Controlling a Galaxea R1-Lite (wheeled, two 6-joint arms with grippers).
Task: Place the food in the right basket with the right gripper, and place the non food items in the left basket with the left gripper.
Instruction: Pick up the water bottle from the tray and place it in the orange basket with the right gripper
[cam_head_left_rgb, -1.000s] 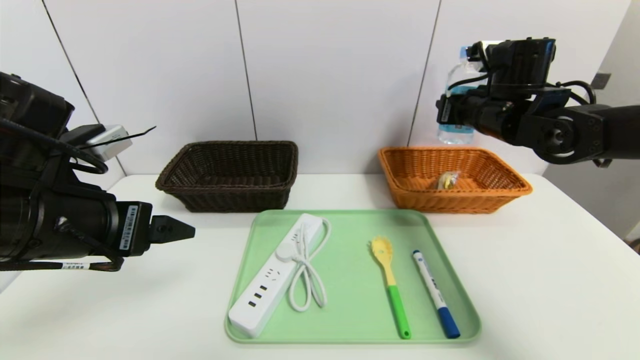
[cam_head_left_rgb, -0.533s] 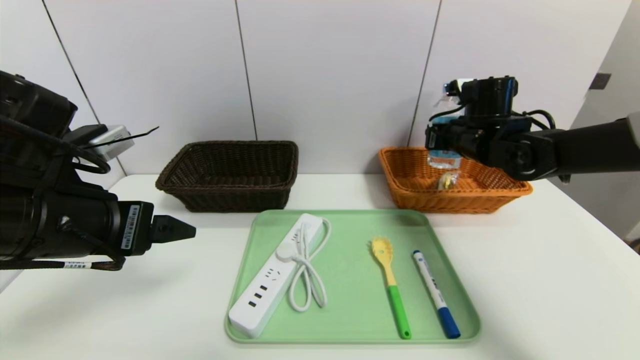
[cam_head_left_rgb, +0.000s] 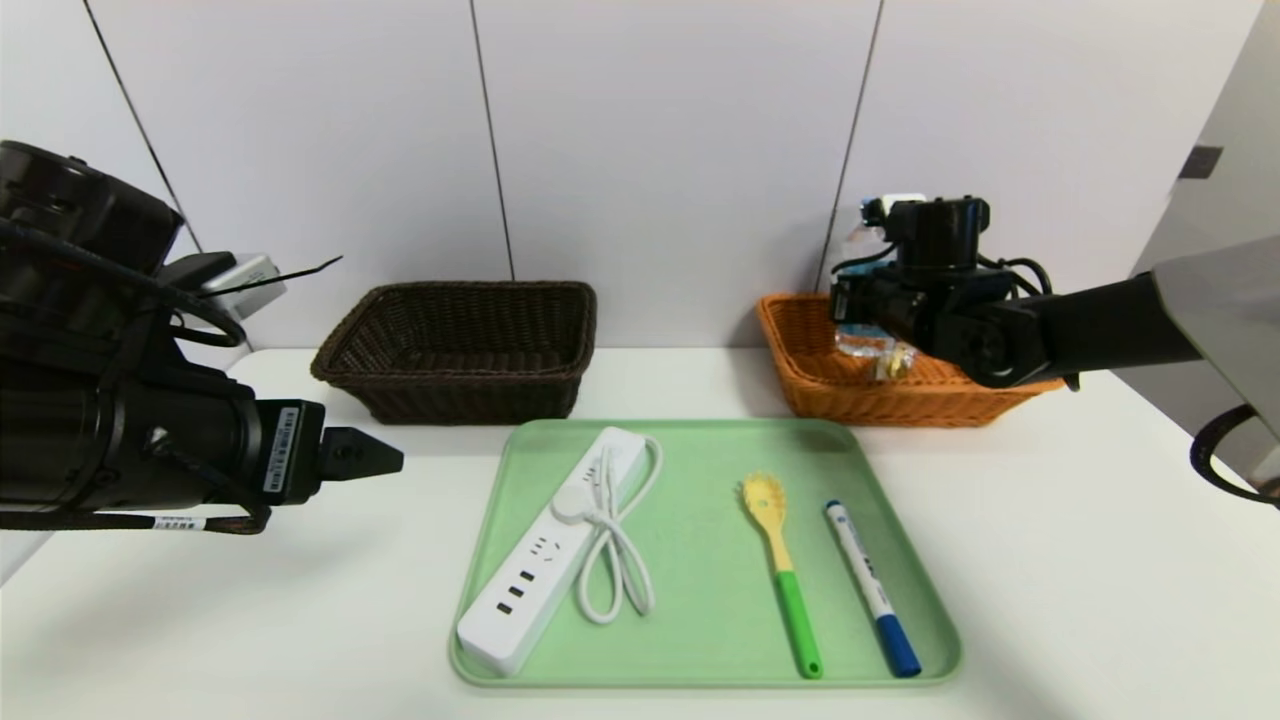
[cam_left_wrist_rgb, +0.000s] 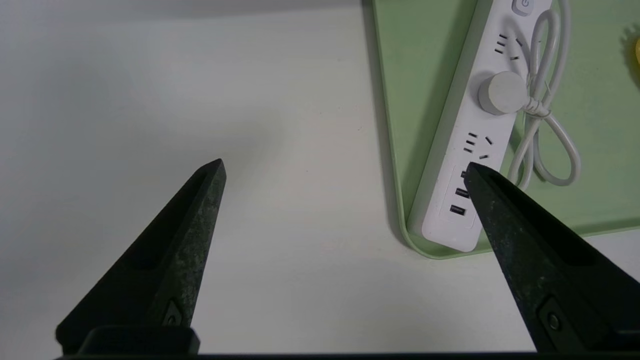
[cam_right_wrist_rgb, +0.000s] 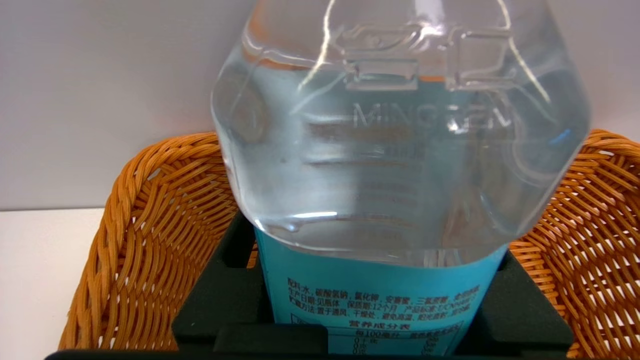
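While the left gripper (cam_left_wrist_rgb: 345, 167) hangs spread wide just left of the green tray (cam_head_left_rgb: 700, 560), the right gripper (cam_head_left_rgb: 862, 318) beyond it pinches the water bottle (cam_right_wrist_rgb: 400, 165) over the orange basket (cam_head_left_rgb: 830, 385).

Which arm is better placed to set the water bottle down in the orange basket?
The right. The right gripper is shut on the water bottle and hangs over the orange basket. The left gripper is open and empty over the table beside the green tray.
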